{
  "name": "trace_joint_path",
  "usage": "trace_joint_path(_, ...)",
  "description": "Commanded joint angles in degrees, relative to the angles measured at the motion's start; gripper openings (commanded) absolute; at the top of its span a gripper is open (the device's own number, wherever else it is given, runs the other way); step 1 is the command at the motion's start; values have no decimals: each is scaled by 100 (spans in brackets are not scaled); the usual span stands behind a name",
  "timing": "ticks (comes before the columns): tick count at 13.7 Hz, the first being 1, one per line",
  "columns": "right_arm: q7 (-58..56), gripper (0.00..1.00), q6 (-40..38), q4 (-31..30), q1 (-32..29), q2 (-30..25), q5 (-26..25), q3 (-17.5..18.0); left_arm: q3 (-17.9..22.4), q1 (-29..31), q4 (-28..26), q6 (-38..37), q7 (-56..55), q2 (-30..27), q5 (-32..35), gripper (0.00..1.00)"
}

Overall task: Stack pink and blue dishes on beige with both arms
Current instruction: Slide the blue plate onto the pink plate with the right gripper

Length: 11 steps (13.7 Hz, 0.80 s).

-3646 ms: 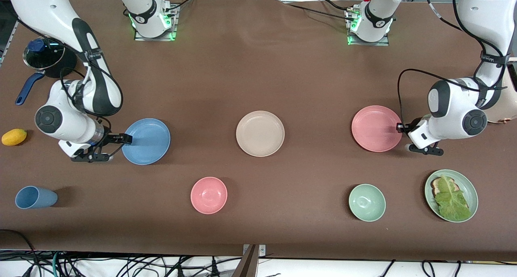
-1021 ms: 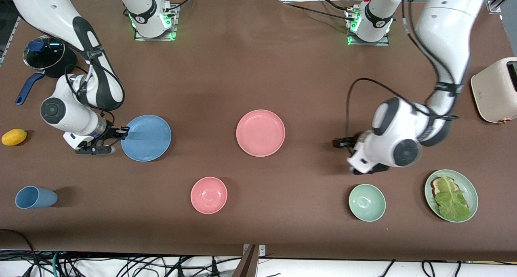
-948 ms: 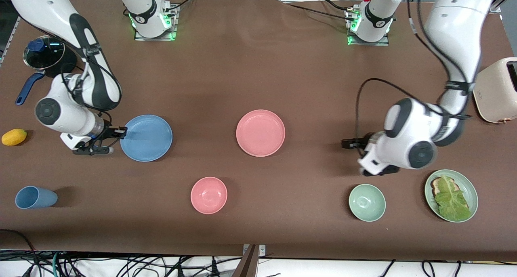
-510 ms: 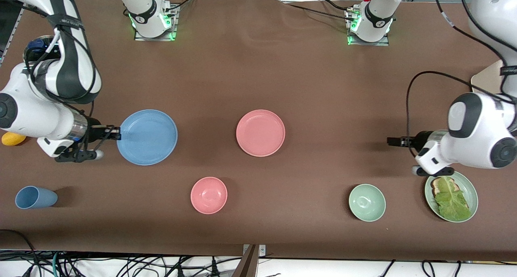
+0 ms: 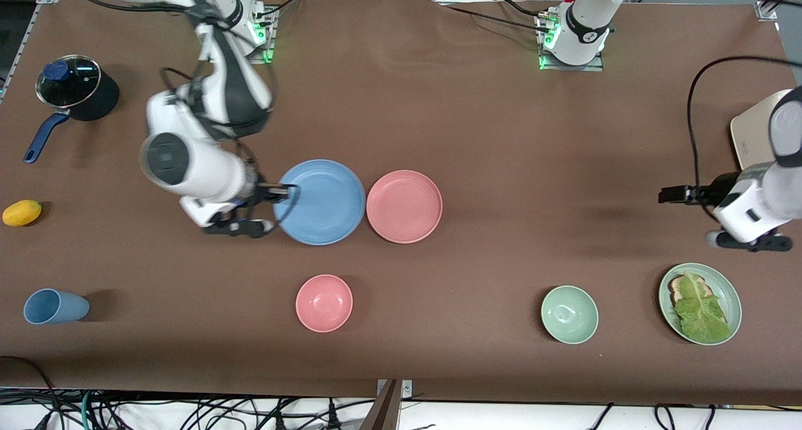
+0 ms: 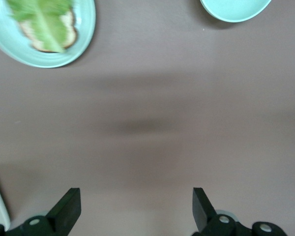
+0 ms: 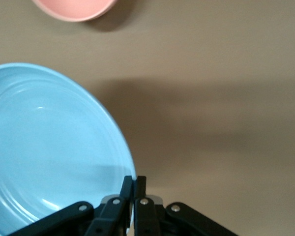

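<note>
The light blue plate point(image 5: 321, 202) hangs well above the table, its rim pinched by my right gripper point(image 5: 285, 194), which is shut on it; the right wrist view shows the blue plate point(image 7: 49, 147) held at its edge by the right gripper point(image 7: 135, 183). Beside it, mid-table, the pink plate point(image 5: 404, 205) lies where the beige plate was, so the beige plate is hidden under it. My left gripper point(image 5: 669, 195) is open and holds nothing, up over bare table toward the left arm's end; in its wrist view the left gripper point(image 6: 136, 209) has only brown table between its fingers.
A pink bowl point(image 5: 324, 303), a pale green bowl point(image 5: 569, 314) and a green plate with lettuce point(image 5: 700, 303) lie nearer the front camera. A blue cup point(image 5: 53, 306), a mango point(image 5: 21, 212) and a lidded pot point(image 5: 72, 91) are at the right arm's end. A toaster point(image 5: 755, 135) stands at the left arm's end.
The left gripper carried the pink plate onto the beige one, let go and drew back toward its end. The right gripper lifted the blue plate and moved it next to the pink plate.
</note>
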Motion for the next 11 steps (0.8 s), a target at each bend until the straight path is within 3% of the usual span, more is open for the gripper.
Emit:
trace_joint_path(1, 859, 0, 254, 323, 575, 349, 44, -69, 673, -610, -272, -150, 70, -728, -465, 100)
trace_joint_path(6, 2117, 0, 1124, 323, 1332, 859, -35, -87, 832, -1138, -465, -124, 61, -1608, -520, 100)
trace_joint_path(11, 2180, 0, 1363, 323, 1360, 1018, -44, -104, 955, -1173, -623, -28, 79, -1776, -485, 100)
